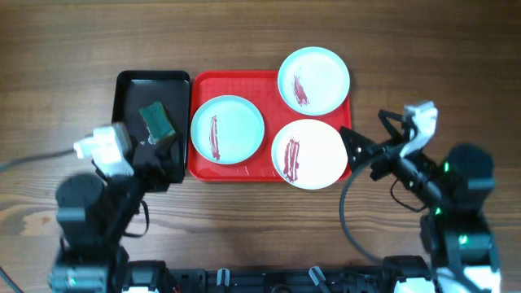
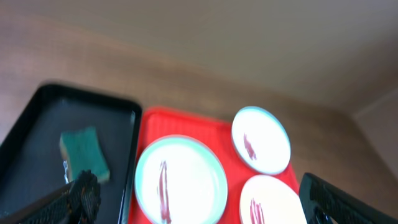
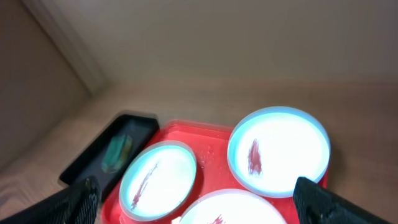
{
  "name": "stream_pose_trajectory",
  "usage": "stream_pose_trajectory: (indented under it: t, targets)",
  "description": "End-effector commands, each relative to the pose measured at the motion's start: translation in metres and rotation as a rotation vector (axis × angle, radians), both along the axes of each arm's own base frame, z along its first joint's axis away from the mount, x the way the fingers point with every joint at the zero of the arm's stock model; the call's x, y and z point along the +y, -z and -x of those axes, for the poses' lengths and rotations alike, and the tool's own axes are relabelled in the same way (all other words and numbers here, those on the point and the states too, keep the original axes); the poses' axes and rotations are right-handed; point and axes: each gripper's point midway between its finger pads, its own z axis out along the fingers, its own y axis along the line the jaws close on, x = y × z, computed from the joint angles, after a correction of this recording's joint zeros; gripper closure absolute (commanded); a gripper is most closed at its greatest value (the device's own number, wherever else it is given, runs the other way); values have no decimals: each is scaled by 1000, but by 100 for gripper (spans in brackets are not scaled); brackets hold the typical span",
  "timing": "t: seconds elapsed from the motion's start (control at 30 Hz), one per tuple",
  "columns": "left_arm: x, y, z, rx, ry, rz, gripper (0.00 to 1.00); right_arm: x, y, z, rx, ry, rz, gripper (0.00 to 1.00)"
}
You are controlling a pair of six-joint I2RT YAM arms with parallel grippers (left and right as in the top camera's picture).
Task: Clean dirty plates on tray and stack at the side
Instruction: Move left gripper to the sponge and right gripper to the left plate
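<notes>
Hands first: the left hand [image 1: 161, 145] hangs over the near right corner of the black tray [image 1: 130, 89]. The right hand [image 1: 362, 124] hangs just off the right edge of the red tray [image 1: 244, 81], which sits mid-table. Both hands stand spread wide and hold nothing.

Nearest on the red tray, at its near right corner, lies the white plate [image 1: 321, 146]. One mint-blue plate [image 1: 236, 122] lies at the tray's left side, and the other mint-blue plate [image 1: 321, 73] overhangs the far right rim. All three carry dark red streaks, so cleaning looks not yet begun.

Next, I judge, the left hand must drop onto the green sponge [image 1: 157, 120] in the black tray and close on it.

Only the overhead view shows the white plate whole. The left wrist view shows the sponge's broad face, while the right wrist view gives it smaller and blurred.
</notes>
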Motion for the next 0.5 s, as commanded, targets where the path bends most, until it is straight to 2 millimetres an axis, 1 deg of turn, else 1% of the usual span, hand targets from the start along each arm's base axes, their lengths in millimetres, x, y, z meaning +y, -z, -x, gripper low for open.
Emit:
stream_pose_trajectory:
  t: [0.0,0.07,0.13,0.2,0.27,0.37,0.4,0.43,0.47]
  targets:
    - [4,-9,-18,145,-19,-11,0,17,-18,-8,106,-115,-22,0]
    - [10,-2,-21,287,-48,-34,0,22,-17,-12,213,-140,-37,0]
    - [14,4,-21,413,-55,-68,0,22,-11,-17,311,-148,-25,1]
    - [14,8,-23,538,-26,-104,0,22,-4,-21,403,-176,16,1]
    - [14,10,-30,633,-10,-119,0,24,3,-28,501,-182,-6,0]
    - [13,20,-45,695,-4,-116,0,26,11,-51,594,-112,-121,0]
    - [13,26,-50,711,-3,-116,0,27,17,-54,637,-96,-150,0]
    - [13,32,-53,734,-2,-117,0,31,19,-58,652,-117,-173,1]
    - [13,38,-56,755,2,-114,0,37,19,-63,626,-161,-174,1]
